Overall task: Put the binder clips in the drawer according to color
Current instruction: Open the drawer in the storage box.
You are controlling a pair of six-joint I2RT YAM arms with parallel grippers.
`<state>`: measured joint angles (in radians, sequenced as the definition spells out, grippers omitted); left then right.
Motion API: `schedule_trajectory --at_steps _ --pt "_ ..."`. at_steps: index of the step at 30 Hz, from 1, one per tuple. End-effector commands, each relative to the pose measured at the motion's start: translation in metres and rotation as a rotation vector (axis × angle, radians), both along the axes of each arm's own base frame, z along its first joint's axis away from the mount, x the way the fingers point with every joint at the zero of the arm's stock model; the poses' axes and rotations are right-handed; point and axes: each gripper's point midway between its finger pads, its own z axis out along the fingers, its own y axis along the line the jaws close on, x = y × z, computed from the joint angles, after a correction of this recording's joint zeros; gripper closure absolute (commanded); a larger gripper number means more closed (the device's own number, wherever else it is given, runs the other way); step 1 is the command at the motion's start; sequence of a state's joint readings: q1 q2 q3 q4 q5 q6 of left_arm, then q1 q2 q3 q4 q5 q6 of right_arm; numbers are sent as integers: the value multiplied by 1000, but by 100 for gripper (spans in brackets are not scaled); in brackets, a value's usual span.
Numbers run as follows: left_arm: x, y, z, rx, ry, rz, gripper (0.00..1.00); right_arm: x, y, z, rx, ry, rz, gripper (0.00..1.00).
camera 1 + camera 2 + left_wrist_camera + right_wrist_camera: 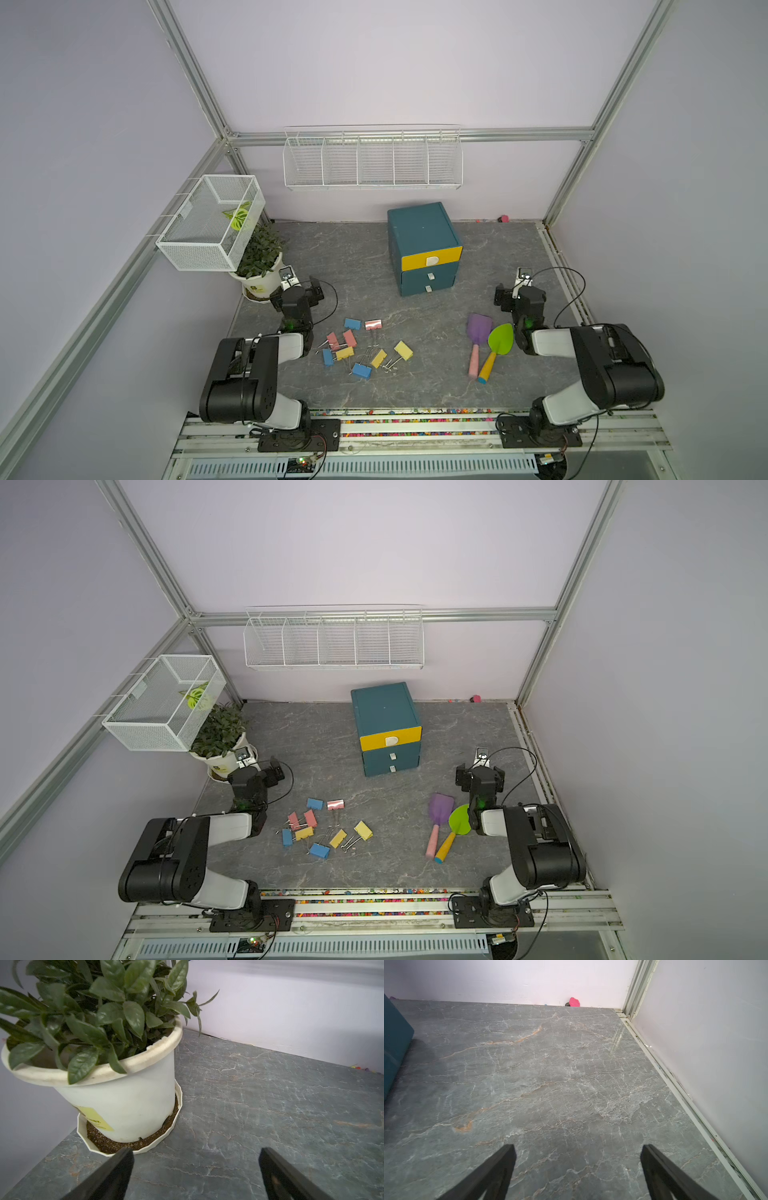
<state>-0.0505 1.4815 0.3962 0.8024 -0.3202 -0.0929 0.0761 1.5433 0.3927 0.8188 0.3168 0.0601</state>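
Spread wide and empty on the left gripper [195, 1153], parked at the far left just beside the plant pot [124, 1105]. Same on the right gripper [579, 1148]: wide apart, nothing between, aimed at bare table [571, 1074] near the right wall.

Well apart from both, the clips [345, 353], scattered loose on the near left of the table, closer to the left arm. Three colours: a blue clip [352, 323] at the far edge of the cluster, a pink clip [349, 338], a yellow clip [403, 350] out to the right. Several touching, wire handles crossing.

Farther back, centre: the cabinet [424, 232], all three drawers apparently shut, yellow front [451, 254] on top, two teal below. Off to the right, two toy shovels [478, 328], no part of the job.

Probably very light, stiff and springy. Smooth painted sides, so likely to skid or flip under a careless pinch. Best to grip across the flat faces of the coloured body, not the thin swivelling wire loops. Start with an outlier, such as the far blue one, to avoid dragging neighbours. Pull a drawer open by its small white tab [432, 260] first.
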Motion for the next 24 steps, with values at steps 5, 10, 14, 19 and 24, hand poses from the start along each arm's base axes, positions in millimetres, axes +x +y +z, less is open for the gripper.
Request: schedule_trajectory --at_steps 5,10,14,19,24 --pt "5 1 6 -7 -13 3 0 2 0 10 14 -27 -4 1" --pt "5 1 6 -6 -12 3 0 2 0 10 14 -28 -4 1" --pt "5 1 6 -6 -12 2 0 2 0 10 14 -28 -4 1" --pt "5 -3 12 26 -23 -22 0 3 1 13 9 -41 5 1" --pt "1 -63 100 134 -62 -125 0 -10 40 104 -64 -81 52 1"
